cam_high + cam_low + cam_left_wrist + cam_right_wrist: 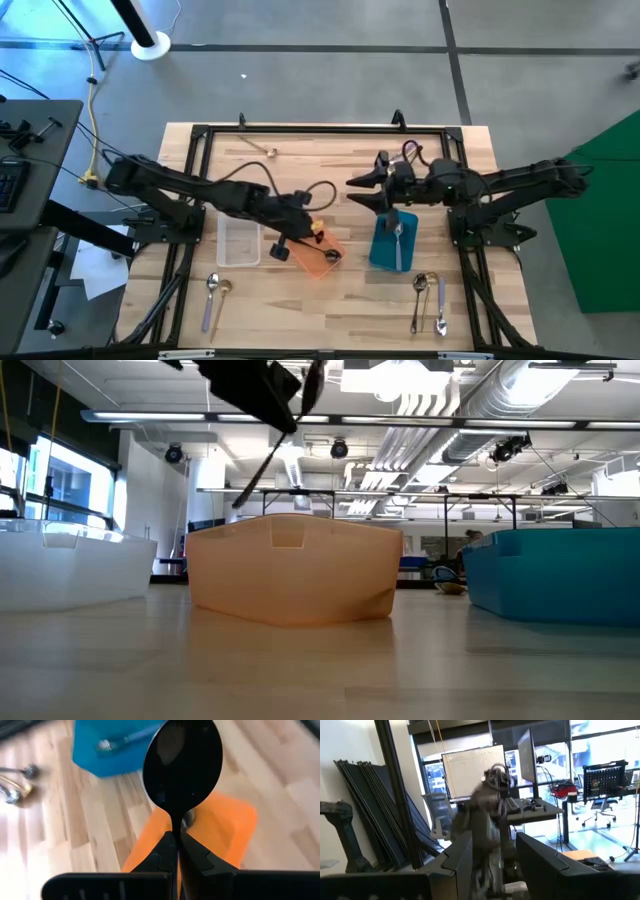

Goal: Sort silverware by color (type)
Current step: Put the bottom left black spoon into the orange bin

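At the left front of the wooden table (330, 310), two spoons (216, 295) lie side by side, one with a lilac handle and one gold. Behind them, toward the middle, sits the clear tray (239, 241). A lone gold spoon (258, 148) rests well apart near the far edge.

The left arm reaches in from the left, and the left gripper (176, 851) hangs over the orange tray (318, 256). Its jaws are pinched together on the thin neck of a black spoon (182, 767), whose dark glossy bowl stands out beyond the fingertips. From table level the spoon's handle slants down above the orange tray without touching it. In the overhead view the black spoon's bowl shows over the tray's right corner.

Just to the right stands the blue tray (393, 245), with a silver spoon (398, 236) lying lengthwise in it. The right gripper (364, 185) hovers behind that tray, raised off the table; its jaws stand apart and I see nothing between them.

At the right front, a small cluster of spoons (429, 300) lies on the wood: silver, gold and dark ones close together, handles pointing opposite ways.
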Tool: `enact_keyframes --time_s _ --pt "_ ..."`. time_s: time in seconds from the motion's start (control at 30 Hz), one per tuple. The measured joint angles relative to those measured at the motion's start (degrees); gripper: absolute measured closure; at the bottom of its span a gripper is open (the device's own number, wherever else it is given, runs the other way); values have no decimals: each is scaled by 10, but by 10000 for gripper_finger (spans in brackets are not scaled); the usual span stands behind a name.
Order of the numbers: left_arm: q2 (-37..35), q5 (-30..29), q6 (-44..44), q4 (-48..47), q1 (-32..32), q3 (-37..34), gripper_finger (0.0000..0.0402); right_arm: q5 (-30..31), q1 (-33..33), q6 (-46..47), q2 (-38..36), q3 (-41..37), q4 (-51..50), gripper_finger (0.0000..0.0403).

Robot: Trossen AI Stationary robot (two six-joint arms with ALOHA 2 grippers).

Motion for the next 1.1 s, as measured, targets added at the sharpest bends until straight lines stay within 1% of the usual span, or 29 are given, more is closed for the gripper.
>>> enact_keyframes --time_s 0.13,0.3,0.43,0.53,0.7,0.77,0.87,0.97,1.1 --pt "34 15 35 -23 0 24 401 0 0 1 -19 0 -29 265" --pt "95 28 53 -59 4 84 401 -1 0 16 -21 0 -63 265" --pt "150 28 67 -118 7 133 401 -2 0 16 -18 0 -74 265" --pt "176 30 63 -154 5 154 401 -2 0 16 -18 0 -75 265" --pt "210 60 50 -193 6 156 401 -2 0 15 -18 0 -77 265" --pt "226 57 44 -207 9 155 401 -2 0 15 -18 0 -77 265" --pt "240 54 42 -201 11 155 401 -2 0 15 -18 0 -77 265" --pt "252 55 42 -171 10 156 401 -2 0 15 -18 0 -81 265" --pt "269 57 42 -163 11 156 401 -2 0 15 -18 0 -86 265"
